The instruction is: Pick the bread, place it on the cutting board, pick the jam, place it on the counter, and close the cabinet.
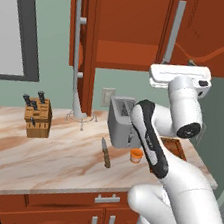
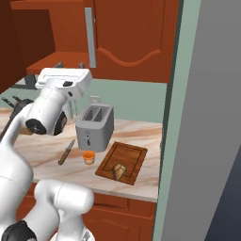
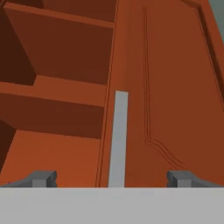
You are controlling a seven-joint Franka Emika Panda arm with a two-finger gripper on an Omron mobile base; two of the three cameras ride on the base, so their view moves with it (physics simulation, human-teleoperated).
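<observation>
Our jaws (image 3: 112, 178) stand spread wide with nothing between them, raised to the level of the cabinet (image 1: 131, 26). In the hand view the silver bar handle (image 3: 118, 138) runs lengthwise straight up between the two fingertips (image 3: 41, 178), so its long axis lies across our line of sight and the jaws straddle it; whether they touch it we cannot tell. To its right is the panelled door (image 3: 175, 87); to its left are the open shelves. We judge that the coming move turns on this: the door stands shut, and the handle lies just ahead of the jaws.

Below, on the tabletop (image 1: 52, 156), the one jam (image 2: 88, 157) sits in front of the toaster (image 2: 95, 126), apart from it, with the one knife (image 2: 66, 152) nearby. The one bread (image 2: 118, 171) rests on the one cutting board (image 2: 129, 157). One knife block (image 1: 37, 117) stands well off to the left. There is one arm only.
</observation>
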